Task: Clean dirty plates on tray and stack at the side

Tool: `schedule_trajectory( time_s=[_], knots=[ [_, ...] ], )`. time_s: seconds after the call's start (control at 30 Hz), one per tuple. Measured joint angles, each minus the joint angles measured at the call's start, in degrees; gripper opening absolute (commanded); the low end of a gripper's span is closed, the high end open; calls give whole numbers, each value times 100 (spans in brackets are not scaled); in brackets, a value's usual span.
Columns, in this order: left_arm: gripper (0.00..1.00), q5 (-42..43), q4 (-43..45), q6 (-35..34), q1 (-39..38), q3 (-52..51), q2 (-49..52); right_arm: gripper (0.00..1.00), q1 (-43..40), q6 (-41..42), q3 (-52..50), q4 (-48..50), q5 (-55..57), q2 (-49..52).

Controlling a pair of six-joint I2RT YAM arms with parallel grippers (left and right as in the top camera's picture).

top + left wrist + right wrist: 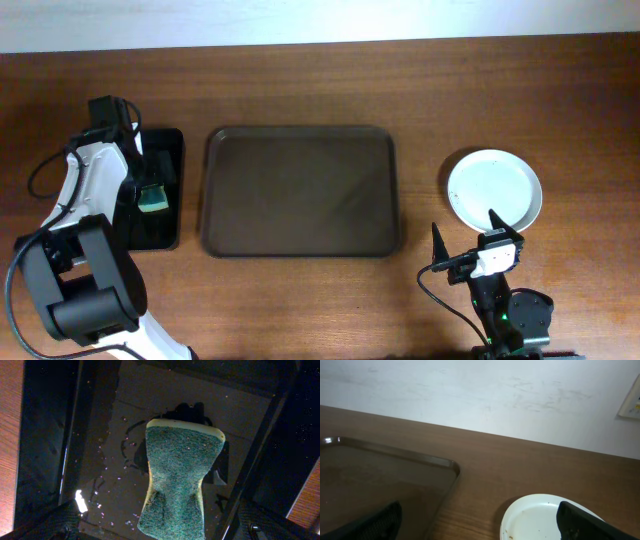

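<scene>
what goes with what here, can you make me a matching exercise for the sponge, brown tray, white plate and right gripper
Things:
1. green sponge
2. brown tray
3. white plate
4. right gripper

Places or states:
A. open, holding nothing
B. on the wooden table, right of the brown tray
C. lying in the small black tray
D. mid-table, nothing on it

Pairs: 1-C, 2-D, 3-B, 4-A
</scene>
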Motion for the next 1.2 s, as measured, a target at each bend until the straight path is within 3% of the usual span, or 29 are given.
schedule_trajectory(
  time_s=[0.7,0.83,0.93,1.03,1.13,1.2],
  knots=[
    [99,-13,-57,0,0,0,-2,98,0,-9,0,0,-17,0],
    [99,186,-15,2,-81,-127,-485,98,0,-9,0,0,-17,0],
    [99,323,817,2,-315,-439,-1355,98,0,-11,0,0,-20,-2],
    [99,417,2538,15,-619,-1338,-2671,98,0,-7,0,4,-20,-9],
    [99,503,4199,13,-682,-2809,-3950,98,0,-7,-4,9,-37,-17],
    [99,518,4651,13,-678,-3637,-4603,99,0,-11,-4,7,-39,-17]
  ],
)
